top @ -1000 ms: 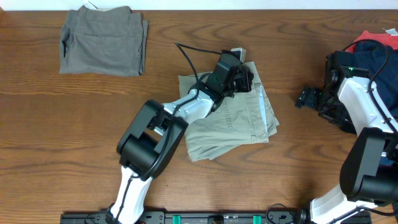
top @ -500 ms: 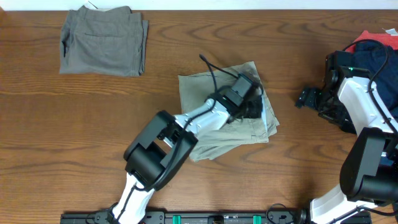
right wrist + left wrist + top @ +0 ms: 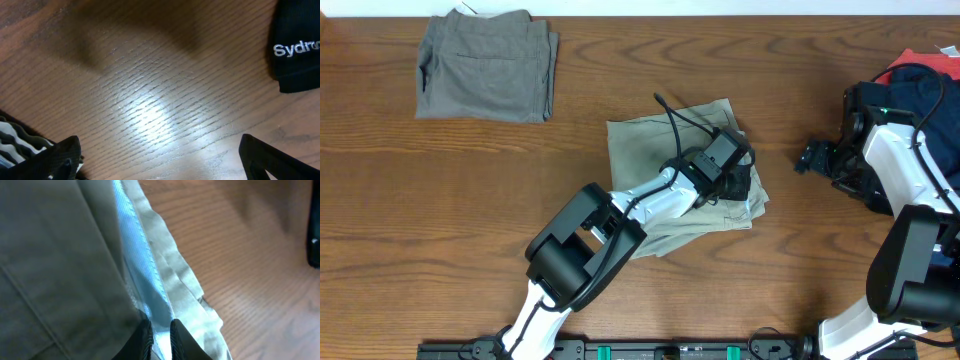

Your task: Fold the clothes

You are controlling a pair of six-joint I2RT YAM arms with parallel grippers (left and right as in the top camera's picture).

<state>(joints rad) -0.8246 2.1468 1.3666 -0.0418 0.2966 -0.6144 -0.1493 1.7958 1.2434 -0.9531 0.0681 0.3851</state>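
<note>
A wooden table [image 3: 420,220] seen from above. At its centre lies a folded khaki garment [image 3: 650,150], roughly square and turned slightly, so its far edge slants away toward the right. Its slightly longer axis runs from near to far. The stacked open edges face right.

The left arm reaches across the cloth from the near left. The left gripper [image 3: 735,178] sits at the garment's right edge. In the left wrist view, its two dark fingers [image 3: 144,341] are drawn narrow, with a strip of light blue lining [image 3: 140,270] visible between them. That layered edge runs diagonally beside bare wood.

The right gripper [image 3: 812,157] hovers over bare table to the right, well apart from the garment. Its fingers [image 3: 55,160] are spread wide and hold nothing.

A pile of dark and red clothes [image 3: 920,75] lies at the far right. A folded grey garment [image 3: 485,65] lies at the far left.
</note>
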